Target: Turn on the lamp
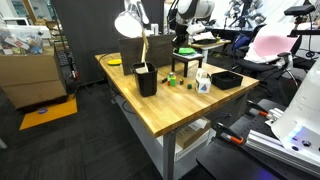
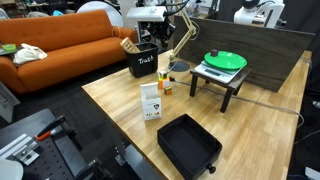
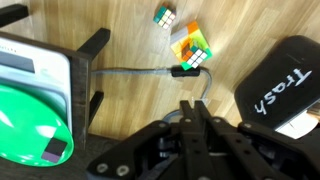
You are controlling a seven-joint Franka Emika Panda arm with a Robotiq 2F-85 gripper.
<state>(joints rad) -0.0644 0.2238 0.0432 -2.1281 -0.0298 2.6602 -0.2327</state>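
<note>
Beside the gripper, black bin cut off by the picture's edge, green plate on its other side cropped likewise, lamp switch too small to tell, gripper body blurred along the bottom edge

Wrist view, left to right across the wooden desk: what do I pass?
Round green plate → small multicoloured puzzle cube → larger multicoloured puzzle cube → black bin marked "Trash".

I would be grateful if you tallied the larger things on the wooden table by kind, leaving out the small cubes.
Lamp: 1
Bin: 1
Tray: 1
Carton: 1
Green plate: 1
Stand: 1
Yellow item: 1
Scale: 1
Dark board: 1
Total: 9
</note>
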